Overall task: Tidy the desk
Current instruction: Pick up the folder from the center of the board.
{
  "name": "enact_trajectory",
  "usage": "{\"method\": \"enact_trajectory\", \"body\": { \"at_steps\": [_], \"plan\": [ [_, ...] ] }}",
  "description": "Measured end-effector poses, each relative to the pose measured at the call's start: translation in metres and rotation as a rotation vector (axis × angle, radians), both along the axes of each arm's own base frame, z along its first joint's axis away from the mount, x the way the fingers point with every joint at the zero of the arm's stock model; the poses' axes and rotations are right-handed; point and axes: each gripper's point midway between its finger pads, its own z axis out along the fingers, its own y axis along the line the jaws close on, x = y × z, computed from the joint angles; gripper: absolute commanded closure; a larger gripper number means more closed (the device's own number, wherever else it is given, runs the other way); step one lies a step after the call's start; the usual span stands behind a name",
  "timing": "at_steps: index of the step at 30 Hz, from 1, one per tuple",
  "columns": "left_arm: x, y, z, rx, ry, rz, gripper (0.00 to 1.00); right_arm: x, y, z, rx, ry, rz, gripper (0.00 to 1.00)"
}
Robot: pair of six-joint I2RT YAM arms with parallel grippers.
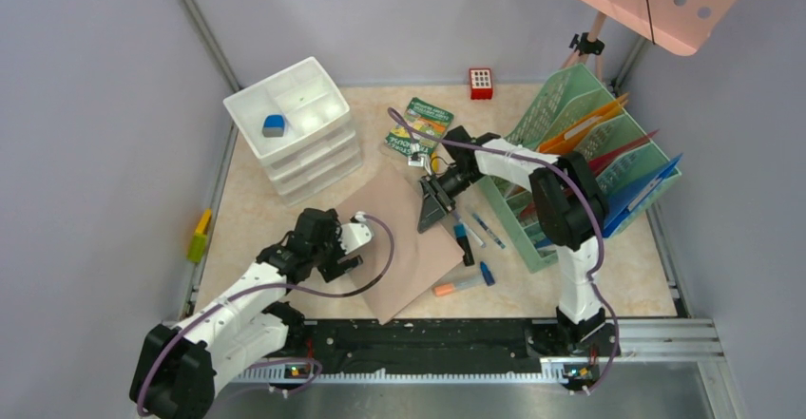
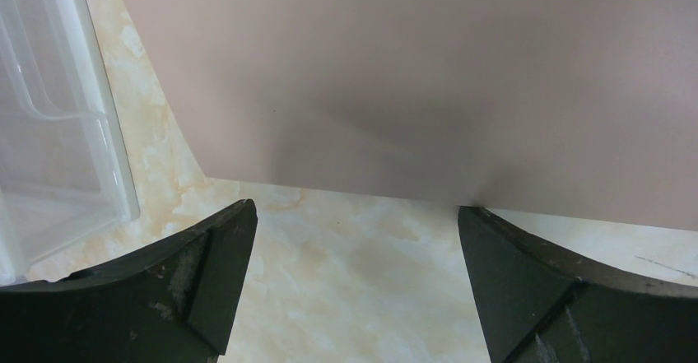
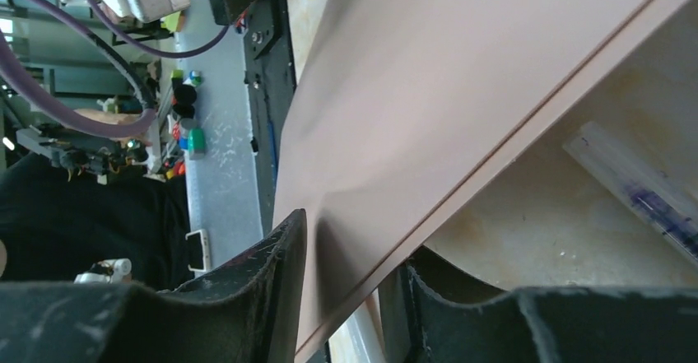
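Observation:
A pinkish-brown folder [image 1: 399, 248] lies across the middle of the beige marbled desk [image 1: 618, 267]. My right gripper [image 1: 434, 212] is at the folder's back right edge. In the right wrist view the folder's edge [image 3: 428, 91] runs between the fingers of the right gripper [image 3: 354, 244], one finger on its top face and one under it, closing on it. My left gripper [image 1: 340, 265] hovers at the folder's left edge. In the left wrist view the left gripper [image 2: 355, 208] stands wide open over bare desk [image 2: 354, 289], the folder [image 2: 411, 75] just beyond its tips.
A white drawer unit [image 1: 304, 134] holding a blue cube [image 1: 274, 125] stands back left. A green file rack [image 1: 589, 143] with coloured folders stands right. Pens [image 1: 480, 229] and markers [image 1: 456, 286] lie beside the folder. Green packets [image 1: 418, 124] and a red block [image 1: 481, 83] sit behind it.

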Motion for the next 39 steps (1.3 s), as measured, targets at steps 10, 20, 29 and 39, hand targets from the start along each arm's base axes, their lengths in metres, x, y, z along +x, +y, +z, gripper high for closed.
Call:
{"method": "enact_trajectory", "body": {
  "at_steps": [10, 20, 29, 39],
  "plan": [
    [-0.005, -0.004, 0.000, -0.042, 0.051, 0.039, 0.01, -0.001, 0.002, 0.005, -0.004, 0.036, -0.013, 1.00],
    [0.003, -0.022, 0.064, -0.102, 0.040, -0.012, 0.01, -0.003, -0.004, 0.022, -0.032, 0.022, -0.022, 1.00],
    [0.016, -0.060, 0.213, -0.289, -0.083, -0.159, 0.01, 0.005, -0.017, 0.076, 0.047, -0.106, -0.063, 1.00],
    [0.059, -0.046, 0.318, -0.508, -0.177, -0.029, 0.01, 0.027, -0.042, 0.125, 0.107, -0.166, -0.167, 1.00]
  ]
}}
